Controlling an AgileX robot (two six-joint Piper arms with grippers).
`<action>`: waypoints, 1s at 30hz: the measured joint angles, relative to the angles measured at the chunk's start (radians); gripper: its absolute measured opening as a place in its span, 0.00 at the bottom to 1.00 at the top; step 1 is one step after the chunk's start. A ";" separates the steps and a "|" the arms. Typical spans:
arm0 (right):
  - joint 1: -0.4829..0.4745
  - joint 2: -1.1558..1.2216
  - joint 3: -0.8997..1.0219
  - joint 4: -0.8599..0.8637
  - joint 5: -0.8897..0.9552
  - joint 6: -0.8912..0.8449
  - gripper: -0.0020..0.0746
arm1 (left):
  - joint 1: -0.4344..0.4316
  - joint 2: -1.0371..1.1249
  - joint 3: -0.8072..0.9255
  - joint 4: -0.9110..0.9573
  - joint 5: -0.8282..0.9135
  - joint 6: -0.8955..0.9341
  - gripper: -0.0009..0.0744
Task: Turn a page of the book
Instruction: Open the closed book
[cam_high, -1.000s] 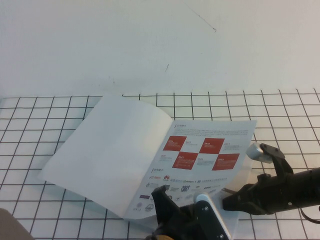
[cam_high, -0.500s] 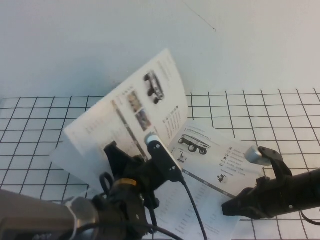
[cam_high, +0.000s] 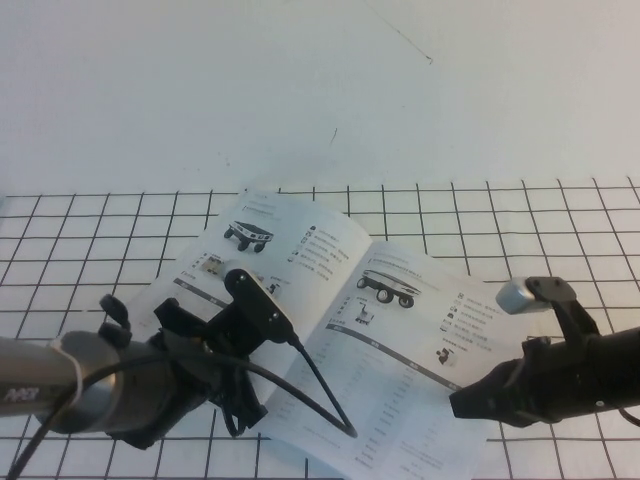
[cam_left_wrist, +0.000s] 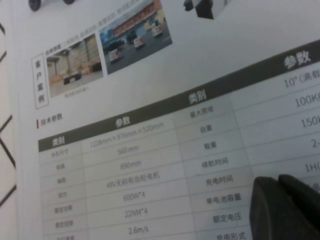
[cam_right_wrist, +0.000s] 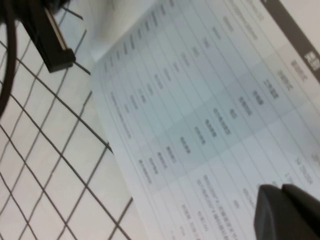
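The page (cam_high: 265, 255) lies flat as the left leaf of the open book (cam_high: 400, 350), showing a wheeled vehicle and a table. The book rests on a gridded table (cam_high: 80, 240). The left gripper (cam_high: 225, 345) sits over the page's near part, fingers closed together, empty. The right gripper (cam_high: 470, 403) hovers over the book's right leaf, near its lower edge, closed.

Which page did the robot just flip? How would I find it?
On the grid-lined white table lies the thin glossy white open book. The turned page is its left leaf, under the left gripper; the right gripper hovers over the other leaf.
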 joint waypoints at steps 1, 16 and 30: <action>0.000 -0.010 0.000 -0.002 0.000 0.000 0.02 | 0.008 -0.002 -0.002 -0.021 0.027 0.025 0.01; 0.000 -0.153 0.000 -0.018 0.018 0.000 0.02 | -0.049 -0.095 0.059 -0.540 0.036 0.430 0.01; 0.000 -0.159 0.000 -0.052 0.102 0.023 0.02 | -0.191 -0.322 0.060 -0.576 -0.156 0.609 0.01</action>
